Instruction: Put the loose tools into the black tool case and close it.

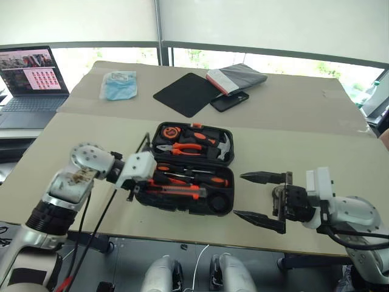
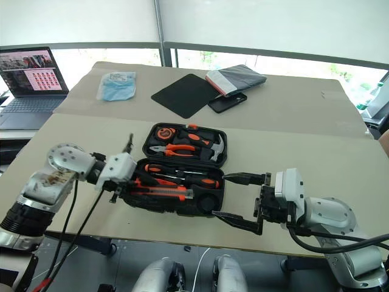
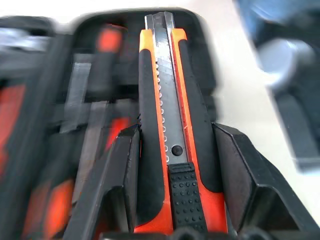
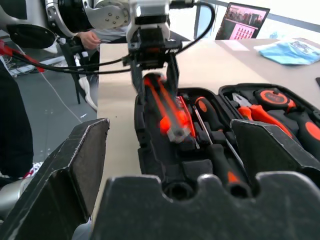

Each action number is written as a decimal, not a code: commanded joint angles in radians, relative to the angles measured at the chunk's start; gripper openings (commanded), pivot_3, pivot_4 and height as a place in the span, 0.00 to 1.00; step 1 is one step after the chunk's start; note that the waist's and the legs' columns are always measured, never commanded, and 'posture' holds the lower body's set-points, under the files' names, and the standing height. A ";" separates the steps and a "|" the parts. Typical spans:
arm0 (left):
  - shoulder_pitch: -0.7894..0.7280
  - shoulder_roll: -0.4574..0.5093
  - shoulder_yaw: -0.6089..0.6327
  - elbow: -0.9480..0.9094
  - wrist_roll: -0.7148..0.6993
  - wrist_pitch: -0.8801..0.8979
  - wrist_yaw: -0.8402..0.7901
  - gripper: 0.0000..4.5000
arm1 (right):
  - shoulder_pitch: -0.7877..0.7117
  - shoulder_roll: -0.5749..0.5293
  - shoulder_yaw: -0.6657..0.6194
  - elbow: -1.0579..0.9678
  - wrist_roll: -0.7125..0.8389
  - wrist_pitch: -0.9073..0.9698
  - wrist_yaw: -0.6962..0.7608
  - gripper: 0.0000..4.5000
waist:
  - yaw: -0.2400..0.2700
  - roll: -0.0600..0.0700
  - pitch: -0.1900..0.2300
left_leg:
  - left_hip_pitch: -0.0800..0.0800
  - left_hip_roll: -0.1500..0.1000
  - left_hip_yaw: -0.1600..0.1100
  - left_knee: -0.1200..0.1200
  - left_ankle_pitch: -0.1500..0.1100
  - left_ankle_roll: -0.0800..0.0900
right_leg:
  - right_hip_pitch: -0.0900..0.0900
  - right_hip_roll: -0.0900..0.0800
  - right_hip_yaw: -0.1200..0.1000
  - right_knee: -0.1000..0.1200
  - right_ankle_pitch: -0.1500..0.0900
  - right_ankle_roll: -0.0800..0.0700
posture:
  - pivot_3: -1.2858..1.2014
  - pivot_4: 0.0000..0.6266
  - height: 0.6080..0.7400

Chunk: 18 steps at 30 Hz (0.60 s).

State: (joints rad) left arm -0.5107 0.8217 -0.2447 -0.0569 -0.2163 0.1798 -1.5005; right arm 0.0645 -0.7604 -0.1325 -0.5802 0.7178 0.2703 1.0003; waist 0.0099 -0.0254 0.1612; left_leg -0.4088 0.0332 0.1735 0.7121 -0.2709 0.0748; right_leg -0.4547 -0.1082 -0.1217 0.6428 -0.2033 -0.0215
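The black tool case [image 1: 226, 159] lies open in the middle of the table. Its near half holds orange-and-black screwdrivers [image 1: 197, 177]. My left gripper [image 1: 153, 182] is at the case's left end, shut on the orange-black utility knife [image 3: 172, 115]. The knife [image 4: 167, 110] is tilted over the near half of the case, blade end toward the recesses. I cannot tell whether it touches the case. My right gripper [image 1: 240, 195] stands open just right of the case, pointing at it with nothing between its fingers.
The far half of the case holds a hammer [image 1: 222, 148], pliers [image 1: 182, 149] and an orange tape measure [image 1: 172, 130]. Behind lie a flat black mat [image 1: 185, 94], a phone [image 1: 230, 101], a grey folder [image 1: 238, 77], a blue packet [image 1: 118, 85] and a laptop [image 1: 30, 79].
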 commanded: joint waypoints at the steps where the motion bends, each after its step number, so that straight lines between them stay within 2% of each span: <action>1: 0.004 0.010 -0.008 -0.036 0.028 -0.013 0.023 0.39 | 0.002 -0.007 -0.035 -0.046 0.007 0.005 -0.012 1.00 | 0.001 0.000 0.000 | 0.000 0.000 0.000 0.000 0.000 0.000 | 0.000 0.000 0.000 0.000 0.000 0.000 | 0.52 0.24 1.00; 7: -0.001 0.014 -0.026 -0.006 0.100 -0.030 0.062 0.39 | 0.006 0.000 -0.029 -0.051 -0.001 0.001 -0.026 1.00 | 0.004 0.000 0.000 | -0.001 0.000 -0.001 0.000 -0.001 0.001 | 0.000 0.000 -0.001 -0.001 0.000 0.000 | 0.52 0.24 1.00; 18: -0.013 -0.007 -0.061 -0.016 0.112 -0.018 0.053 0.39 | -0.026 0.019 -0.015 -0.046 -0.001 0.001 -0.033 1.00 | 0.004 0.000 0.000 | 0.000 0.000 -0.001 0.000 0.000 0.002 | 0.000 0.000 -0.001 -0.001 0.000 0.000 | 0.52 0.24 1.00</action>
State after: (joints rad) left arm -0.5135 0.8206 -0.2830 -0.0490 -0.1063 0.1620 -1.4346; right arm 0.0495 -0.7443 -0.1336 -0.5995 0.7094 0.2747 0.9691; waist 0.0136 -0.0254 0.1612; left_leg -0.4093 0.0331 0.1721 0.7124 -0.2714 0.0763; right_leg -0.4542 -0.1084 -0.1226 0.6419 -0.2034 -0.0211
